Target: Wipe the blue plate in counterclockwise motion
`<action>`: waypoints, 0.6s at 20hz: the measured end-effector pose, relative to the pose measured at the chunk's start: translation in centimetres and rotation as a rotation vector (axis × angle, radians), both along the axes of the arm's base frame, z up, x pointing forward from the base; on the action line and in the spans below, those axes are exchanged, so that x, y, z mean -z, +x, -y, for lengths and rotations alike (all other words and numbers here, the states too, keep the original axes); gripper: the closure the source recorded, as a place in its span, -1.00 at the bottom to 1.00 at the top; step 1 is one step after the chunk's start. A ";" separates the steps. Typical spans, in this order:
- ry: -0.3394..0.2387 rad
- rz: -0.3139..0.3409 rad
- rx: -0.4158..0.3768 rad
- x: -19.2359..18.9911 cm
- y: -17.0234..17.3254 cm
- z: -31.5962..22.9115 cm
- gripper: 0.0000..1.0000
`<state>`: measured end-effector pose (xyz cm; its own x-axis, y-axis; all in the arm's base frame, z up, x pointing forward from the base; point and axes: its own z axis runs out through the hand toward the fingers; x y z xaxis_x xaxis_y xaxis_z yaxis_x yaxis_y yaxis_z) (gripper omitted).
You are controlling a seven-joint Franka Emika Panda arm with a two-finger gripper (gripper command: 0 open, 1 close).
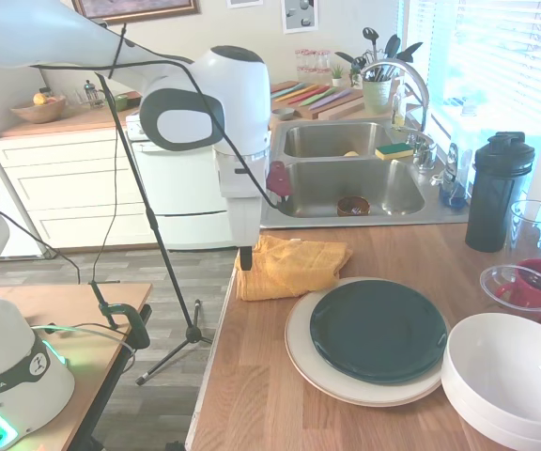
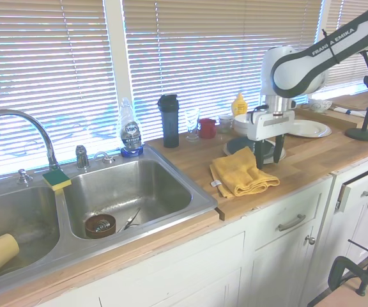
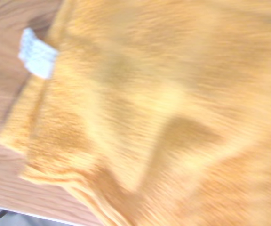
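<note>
Because wiping needed a cloth first, hovered with gripper [image 2: 268, 155] fingers apart over the folded yellow towel [image 2: 243, 176], near the blue plate [image 1: 378, 330] stacked on the cream plate [image 1: 301, 351].

On the counter [image 1: 252, 376] we find a folded cloth [image 1: 291, 266] just in front of the sink [image 1: 350, 174]. Beside the cloth, a plate [image 1: 378, 330] lies on a larger plate [image 1: 301, 355]. Stacked bowls [image 1: 515, 376] stand next to these plates, away from the cloth. Behind the bowls sit a small glass bowl [image 1: 519, 287] and a shaker bottle [image 1: 496, 193]. The gripper [image 2: 267, 153] hangs over the cloth. A sponge [image 1: 394, 149] rests on the divider between the sink's two basins; a soap bottle [image 2: 130, 128] stands behind the sink.
</note>
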<state>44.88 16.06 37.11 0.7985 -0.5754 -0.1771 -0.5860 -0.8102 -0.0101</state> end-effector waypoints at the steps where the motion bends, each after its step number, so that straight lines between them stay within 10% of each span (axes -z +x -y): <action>1: 0.015 -0.022 -0.006 0.6 0.5 -0.1 -1.00; 12: 0.105 -0.120 0.016 3.9 6.0 2.5 -1.00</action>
<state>50.84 13.57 33.19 0.7591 -0.5608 -0.3304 -0.6006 -0.7992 -0.0233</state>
